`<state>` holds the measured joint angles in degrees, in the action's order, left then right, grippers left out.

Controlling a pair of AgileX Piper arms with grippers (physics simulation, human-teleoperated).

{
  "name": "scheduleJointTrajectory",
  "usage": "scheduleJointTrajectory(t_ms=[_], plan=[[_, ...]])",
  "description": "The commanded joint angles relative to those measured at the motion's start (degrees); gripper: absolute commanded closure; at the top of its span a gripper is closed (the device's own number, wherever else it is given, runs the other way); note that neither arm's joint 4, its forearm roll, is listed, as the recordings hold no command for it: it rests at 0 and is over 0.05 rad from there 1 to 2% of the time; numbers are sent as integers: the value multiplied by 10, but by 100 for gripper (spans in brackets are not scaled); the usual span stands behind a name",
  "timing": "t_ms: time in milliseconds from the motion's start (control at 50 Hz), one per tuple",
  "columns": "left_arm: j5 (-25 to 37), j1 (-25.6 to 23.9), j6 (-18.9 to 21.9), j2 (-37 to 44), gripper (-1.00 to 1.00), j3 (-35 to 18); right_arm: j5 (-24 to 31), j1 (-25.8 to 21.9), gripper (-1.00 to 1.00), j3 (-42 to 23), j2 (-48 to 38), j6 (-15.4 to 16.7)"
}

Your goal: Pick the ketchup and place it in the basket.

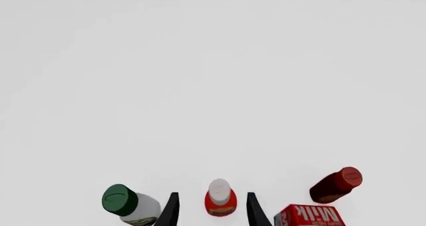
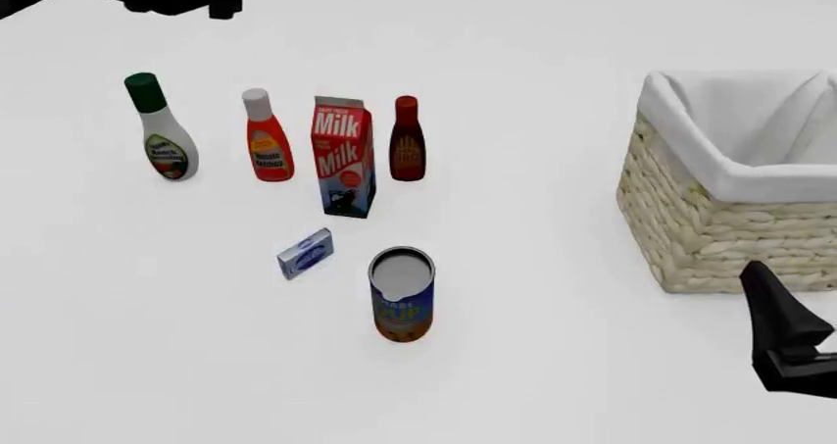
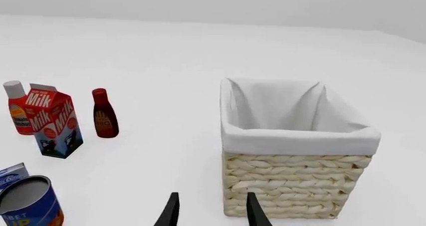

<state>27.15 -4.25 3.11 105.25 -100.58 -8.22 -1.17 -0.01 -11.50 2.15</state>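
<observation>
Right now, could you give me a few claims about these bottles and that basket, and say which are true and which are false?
1. The ketchup stands upright between the green-capped bottle and the milk carton. True.
2. The basket holds the ketchup. False: it shows only its white lining.
3. The left gripper is open, its fingers still short of the ketchup. True.
4. The can lies on its side. False: it stands upright.
</observation>
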Motion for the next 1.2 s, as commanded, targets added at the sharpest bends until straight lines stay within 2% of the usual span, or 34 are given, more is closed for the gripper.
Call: scheduleJointTrajectory(t_ms=[20,600,1200], plan=[[-10,0,-5,28,-100,-8,-6,0,-100,0,-9,0],[-50,-3,-29,89,-100,3,-33,1,-100,0,-43,1],[-73,0,-38,127,-100,8,-48,0,-100,0,-62,1]])
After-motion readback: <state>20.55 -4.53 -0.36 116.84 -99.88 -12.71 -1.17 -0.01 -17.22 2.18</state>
